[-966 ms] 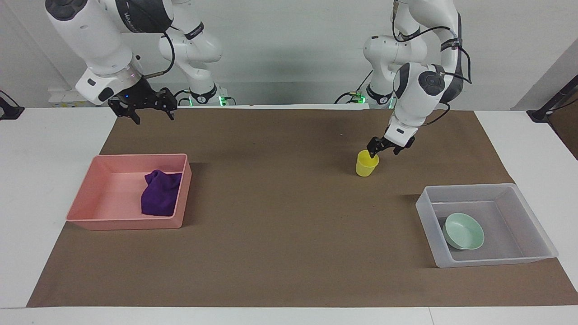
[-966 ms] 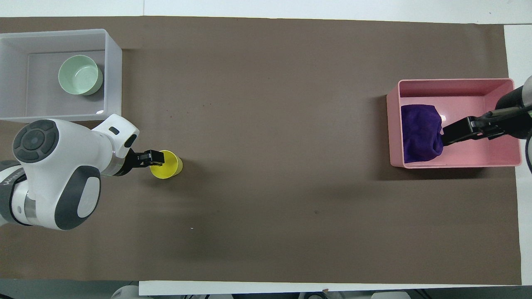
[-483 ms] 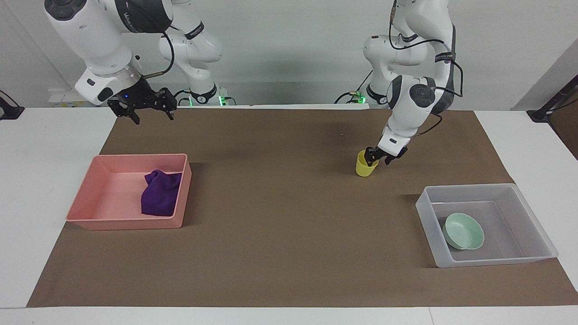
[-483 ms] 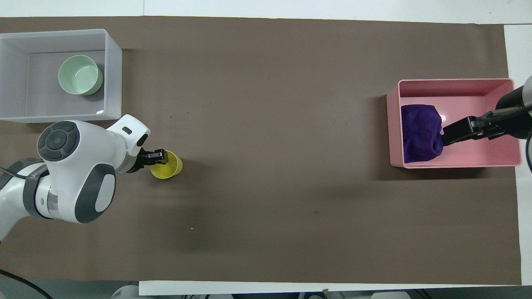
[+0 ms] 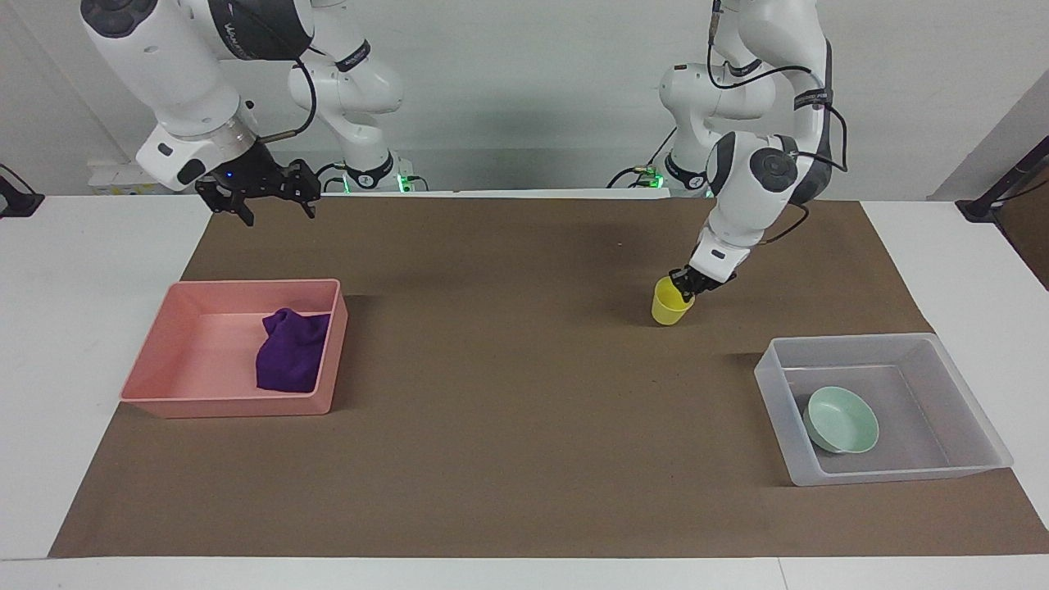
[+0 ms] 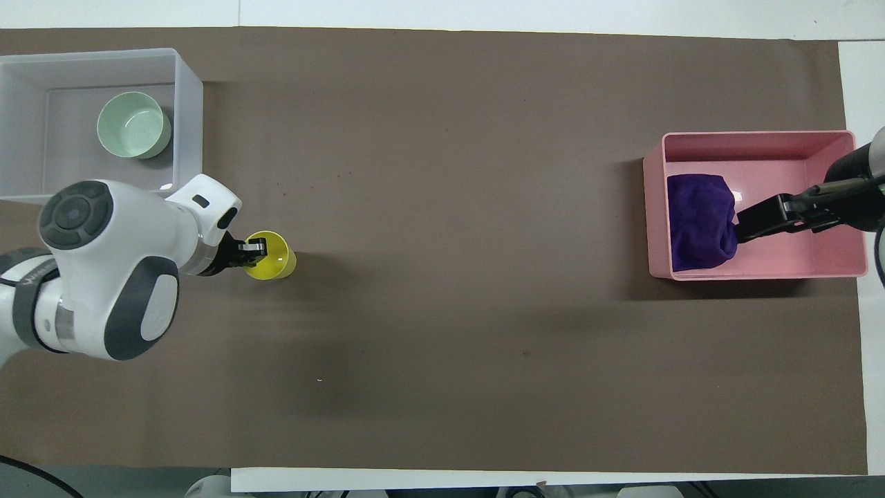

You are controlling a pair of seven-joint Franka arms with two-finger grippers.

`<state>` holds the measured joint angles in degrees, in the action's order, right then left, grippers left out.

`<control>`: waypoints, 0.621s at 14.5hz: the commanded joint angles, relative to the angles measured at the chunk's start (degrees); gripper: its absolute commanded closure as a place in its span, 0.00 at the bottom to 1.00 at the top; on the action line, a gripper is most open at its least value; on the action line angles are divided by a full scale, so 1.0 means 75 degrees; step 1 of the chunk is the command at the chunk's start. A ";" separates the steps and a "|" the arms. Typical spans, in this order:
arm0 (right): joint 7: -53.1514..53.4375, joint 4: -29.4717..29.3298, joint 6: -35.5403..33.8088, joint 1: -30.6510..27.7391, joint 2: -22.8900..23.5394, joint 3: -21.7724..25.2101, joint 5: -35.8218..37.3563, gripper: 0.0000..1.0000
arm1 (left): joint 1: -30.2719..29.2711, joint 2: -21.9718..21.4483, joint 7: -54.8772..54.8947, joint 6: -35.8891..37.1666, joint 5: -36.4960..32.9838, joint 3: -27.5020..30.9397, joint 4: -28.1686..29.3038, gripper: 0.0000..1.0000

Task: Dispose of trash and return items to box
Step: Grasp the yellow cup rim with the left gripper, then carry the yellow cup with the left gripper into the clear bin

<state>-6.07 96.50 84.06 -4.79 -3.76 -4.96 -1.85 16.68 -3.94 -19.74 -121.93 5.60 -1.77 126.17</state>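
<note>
Cup (image 5: 671, 303), yellow, stands upright on the brown mat (image 5: 508, 369), its rim pinched between the closed fingertips of the left gripper (image 5: 684, 288); it is not yet lifted, as far as can be judged. Farther from the robots than this gripper, toward the left arm's end of the table, lies the clear box (image 5: 971, 410), already holding the green bowl (image 5: 841, 420). The right gripper (image 5: 261, 197) waits in the air, jaws wide and empty; below it, in the pink tray (image 5: 197, 360), lies the purple rag (image 5: 291, 350). Progress: rag disposed, bowl returned. Remaining: carry the cup over the box wall and release it beside the bowl.
</note>
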 commanded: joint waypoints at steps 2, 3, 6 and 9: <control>-0.0092 0.0153 0.0101 -0.0076 -0.0131 -0.0031 0.0082 0.02 | -0.1108 0.0453 -0.0040 0.1747 -0.0138 0.0048 -0.2648 1.00; -0.0092 0.0152 0.0100 -0.0123 -0.0131 -0.0019 0.0070 0.02 | -0.1424 0.0711 -0.0017 0.1773 -0.0138 0.0048 -0.3084 1.00; -0.0093 0.0164 0.0194 -0.0205 -0.0120 -0.0019 0.0047 0.02 | -0.2304 0.1308 0.0357 0.0618 -0.0243 0.0048 -0.3287 1.00; -0.0116 0.0164 0.0229 -0.0228 -0.0120 -0.0031 0.0035 0.01 | -0.2727 0.2584 0.0429 -0.0205 -0.0548 0.0048 -0.4093 1.00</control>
<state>-6.07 96.50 84.46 -5.86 -3.76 -4.87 -1.84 -2.21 7.44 -16.78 -121.17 3.12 -0.72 102.16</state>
